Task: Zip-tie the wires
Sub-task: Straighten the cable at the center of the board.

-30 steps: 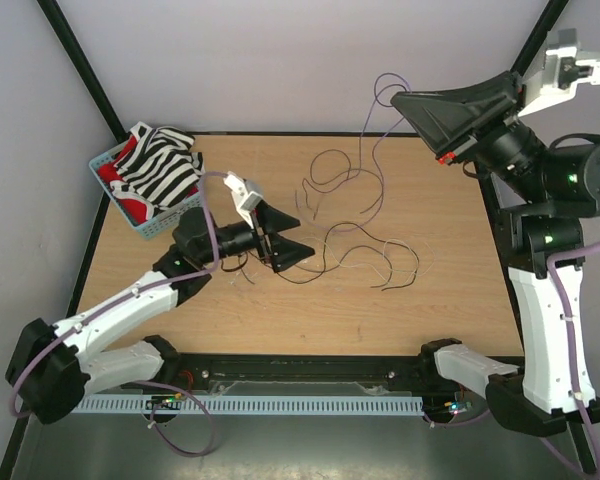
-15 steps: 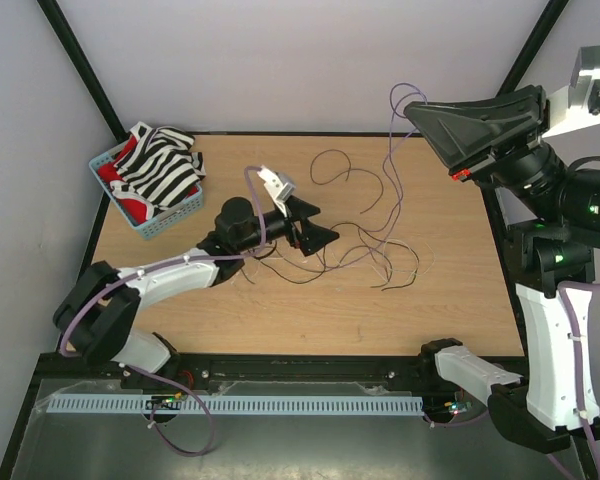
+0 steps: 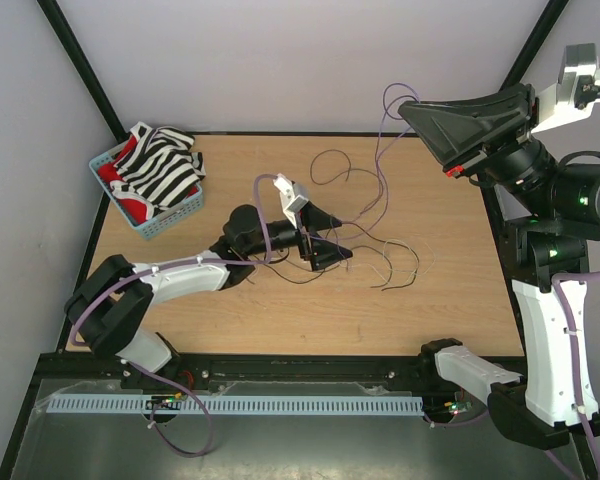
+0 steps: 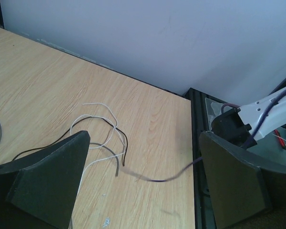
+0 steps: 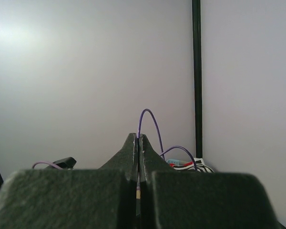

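Note:
The wires [image 3: 372,238] lie in a loose tangle of thin dark and pale strands on the wooden table, right of centre. My left gripper [image 3: 342,238] is open and well above the tangle's left side. In the left wrist view [image 4: 145,138] white, black and grey strands [image 4: 107,138] lie between its wide-apart fingers, touching neither. My right gripper [image 3: 405,106] is raised high at the back right and shut on one purple wire [image 3: 380,165], which hangs down to the table. In the right wrist view [image 5: 139,137] that wire [image 5: 150,117] loops up out of the closed fingertips.
A blue basket [image 3: 117,160] holding striped black-and-white cloth stands at the back left corner. A black frame rail [image 4: 196,143] runs along the table's right edge. The right arm's base stands beside the table at the right.
My left arm has moved a little to the right, bringing its open gripper further over the tangle. My right gripper has shifted slightly, still holding the purple wire up.

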